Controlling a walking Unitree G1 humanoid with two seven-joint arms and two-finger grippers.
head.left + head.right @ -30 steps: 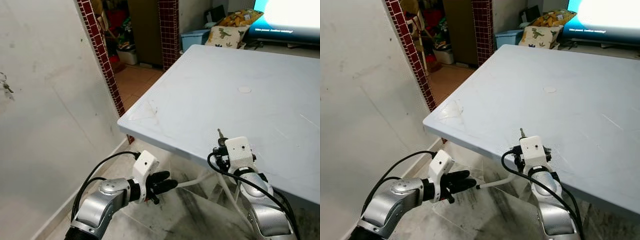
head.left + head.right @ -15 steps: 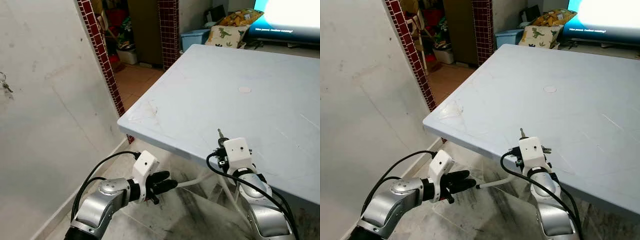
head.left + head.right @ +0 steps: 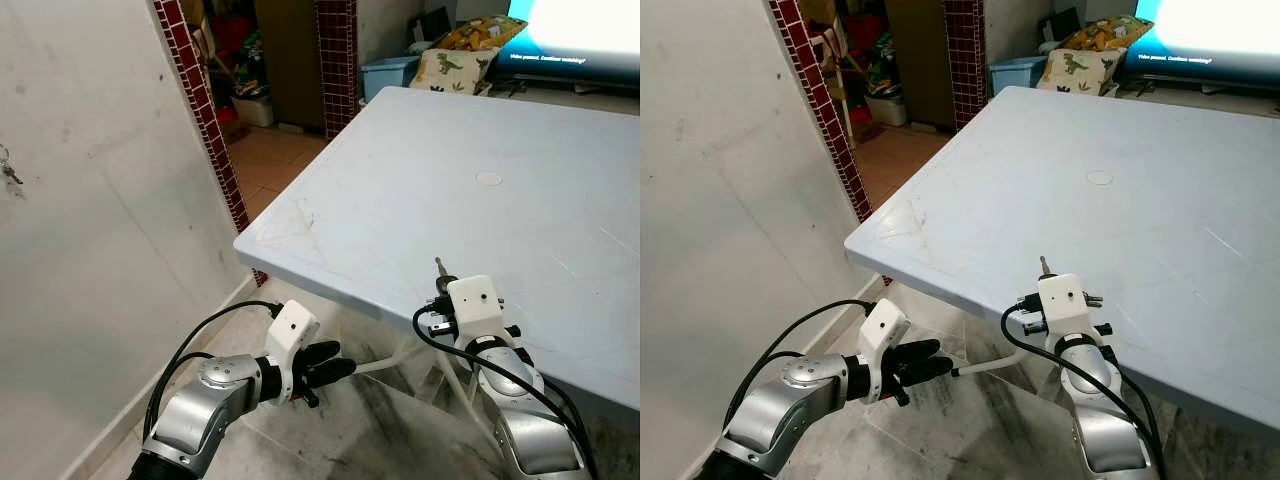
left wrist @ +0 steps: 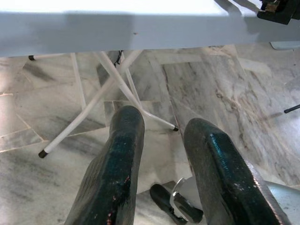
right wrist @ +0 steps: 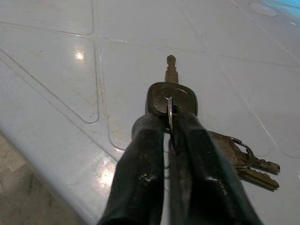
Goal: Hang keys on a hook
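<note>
Right hand (image 5: pixel 171 140) pinches the keys (image 5: pixel 197 112), seemingly just above the table (image 3: pixel 420 180); left hand (image 4: pixel 161 154) spread.

The keys (image 5: pixel 206 140) are a small metal bunch on a ring. One key with a dark head stands up, pinched in the middle of the right wrist view. Two more lie flat, lower right, on the white table (image 5: pixel 56 70).

A line of small light writing runs along the dark lower strip of the screen (image 3: pixel 575 35) at the far end, too small to read
</note>
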